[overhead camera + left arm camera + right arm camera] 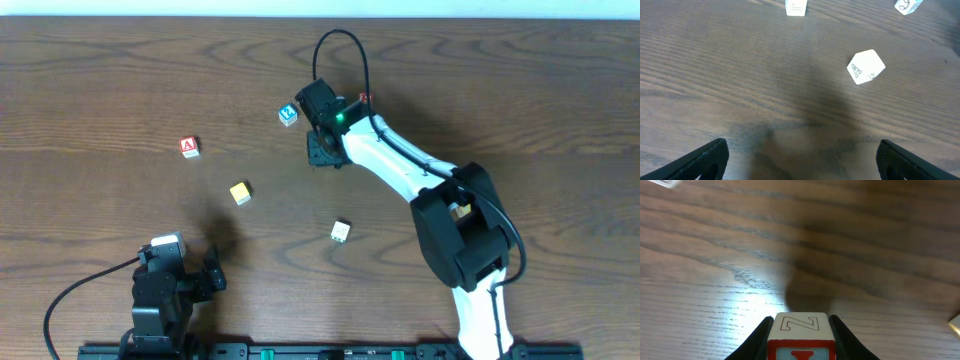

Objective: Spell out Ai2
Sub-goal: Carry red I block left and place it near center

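Several blocks point(189, 147) are lying scattered across the bench point(540, 70), nothing spelled; right jaws are clasping another block point(800, 329), left jaws gaping empty.

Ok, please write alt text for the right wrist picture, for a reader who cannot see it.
The right claw grips a white wooden letter block with red print, its top face reading like Z, seen against the brown wood-grain table. A dark shadow lies just beyond it.
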